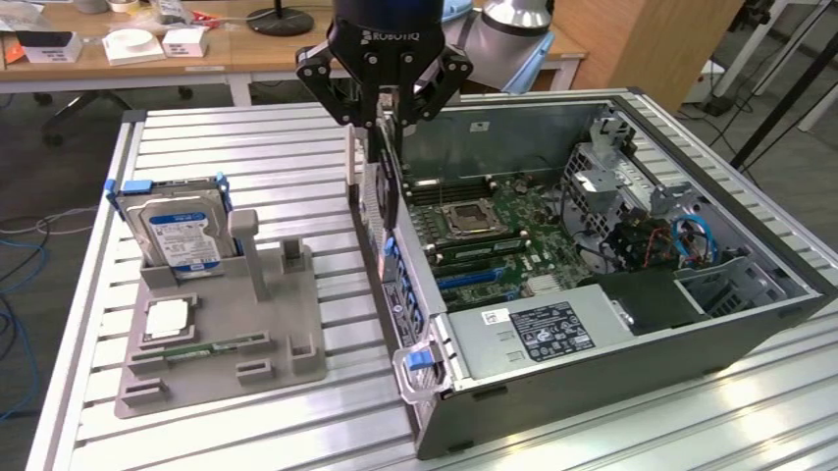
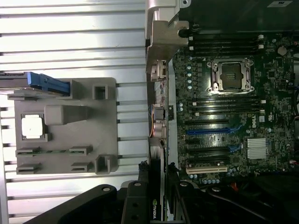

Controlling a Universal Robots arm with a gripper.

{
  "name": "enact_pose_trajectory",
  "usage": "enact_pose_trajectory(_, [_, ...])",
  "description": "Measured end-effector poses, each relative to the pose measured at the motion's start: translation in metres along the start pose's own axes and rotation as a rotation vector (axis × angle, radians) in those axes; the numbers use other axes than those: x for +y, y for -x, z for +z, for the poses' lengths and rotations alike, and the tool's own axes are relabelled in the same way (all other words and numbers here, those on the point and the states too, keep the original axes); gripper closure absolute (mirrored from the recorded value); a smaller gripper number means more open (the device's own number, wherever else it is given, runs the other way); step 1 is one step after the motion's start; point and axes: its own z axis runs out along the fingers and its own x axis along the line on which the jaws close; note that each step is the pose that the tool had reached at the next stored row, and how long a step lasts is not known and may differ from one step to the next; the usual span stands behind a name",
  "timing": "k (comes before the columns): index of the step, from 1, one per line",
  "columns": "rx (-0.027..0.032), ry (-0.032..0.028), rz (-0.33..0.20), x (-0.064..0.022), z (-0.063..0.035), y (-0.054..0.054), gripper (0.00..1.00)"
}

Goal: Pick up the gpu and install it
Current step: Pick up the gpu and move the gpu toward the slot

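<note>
The gpu [image 1: 381, 147] is a thin dark card hanging edge-down, and my gripper [image 1: 384, 110] is opening at its upper edge. It hovers over the rear wall of the open computer case [image 1: 733, 304], at the edge of the green motherboard [image 1: 497, 226]. In the wrist view the gpu [image 2: 155, 207] shows a logo between my fingers [image 2: 141, 170], above the case's rear wall. The motherboard's [image 2: 233, 107] blue expansion slot [image 2: 208, 131] lies just inside that wall. The card hangs apart from the board.
A grey parts holder [image 1: 223, 334] stands on the slatted table at the exterior view's left. It carries a silver hard drive [image 1: 183, 231], a square processor [image 1: 168, 319] and a slim green RAM stick [image 1: 210, 346]. A power supply [image 1: 550, 329] fills the case's near corner.
</note>
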Motion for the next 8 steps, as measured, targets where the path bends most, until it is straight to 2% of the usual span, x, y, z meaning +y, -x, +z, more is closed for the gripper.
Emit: enact_pose_trajectory(8, [0.0000, 0.0001, 0.000, 0.0002, 0.0001, 0.0026, 0.74])
